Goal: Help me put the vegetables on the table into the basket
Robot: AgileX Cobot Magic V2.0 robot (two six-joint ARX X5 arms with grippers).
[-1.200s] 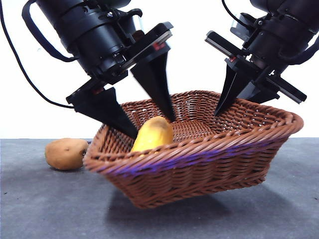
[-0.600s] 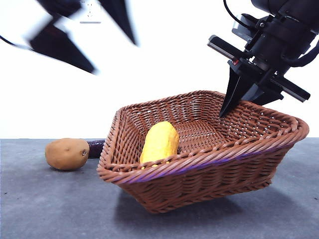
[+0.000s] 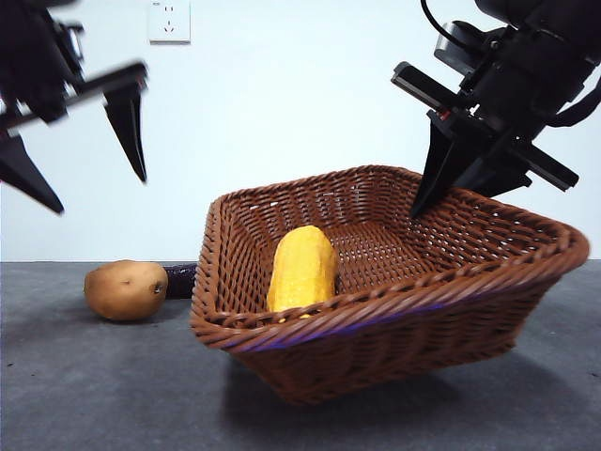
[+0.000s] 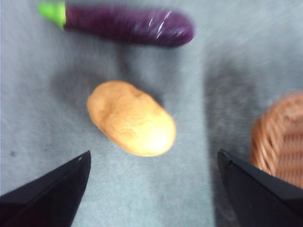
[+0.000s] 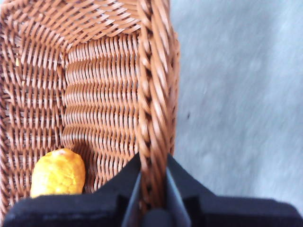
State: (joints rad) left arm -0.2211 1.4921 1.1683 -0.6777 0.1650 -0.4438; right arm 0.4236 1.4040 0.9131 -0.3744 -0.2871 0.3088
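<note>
A plain white wall [image 3: 300, 103] filled the background of the front view, evenly and brightly lit, without visible seams or marks. A white wall socket [image 3: 169, 21] was mounted high on it, toward the left of that view. Below the wall, a dark grey, slightly mottled matte bench [image 3: 94, 385] extended across the full width, meeting the wall at a straight horizontal line. Soft shadows lay on the bench surface.

Bright even light; wrist views motion-blurred.
</note>
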